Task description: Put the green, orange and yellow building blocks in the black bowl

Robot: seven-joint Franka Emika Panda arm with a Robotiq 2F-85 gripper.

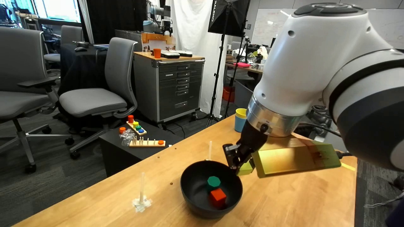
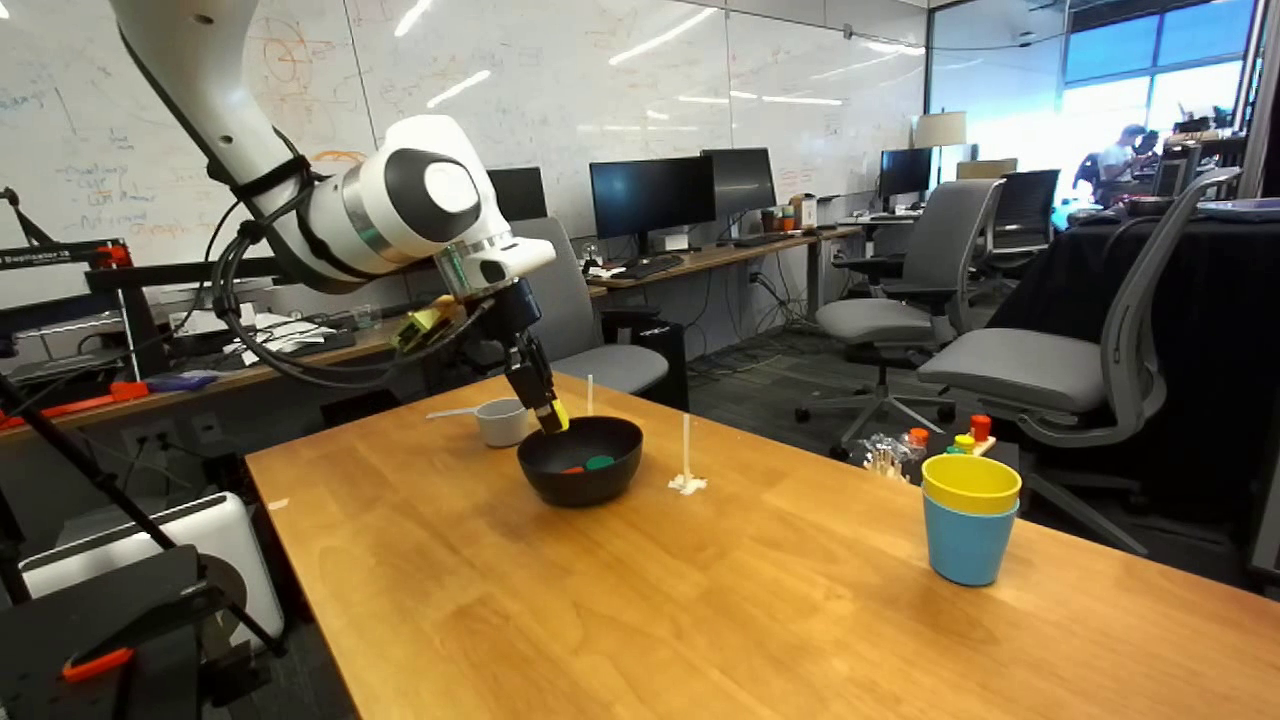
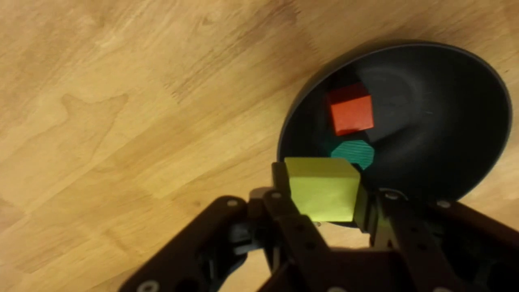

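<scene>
Tabletop (image 2: pixel 700 620); upright sticks (image 2: pixel 686 450) near bowl (image 2: pixel 580 488)

Your tabletop (image 2: pixel 700 610) is warm-toned, grained wood. You have the black bowl (image 2: pixel 583 488) standing upright on it, a pale long-handled cup (image 2: pixel 502 424) near it, handle pointing away from the bowl. Near the bowl, two thin sticks (image 1: pixel 142 185) stand upright, whitish tape (image 1: pixel 141 205) bunched at the foot of one. Well apart from these, you'll find a blue cup (image 2: pixel 968 545) with a yellow cup (image 2: pixel 970 488) nested inside it.
</scene>
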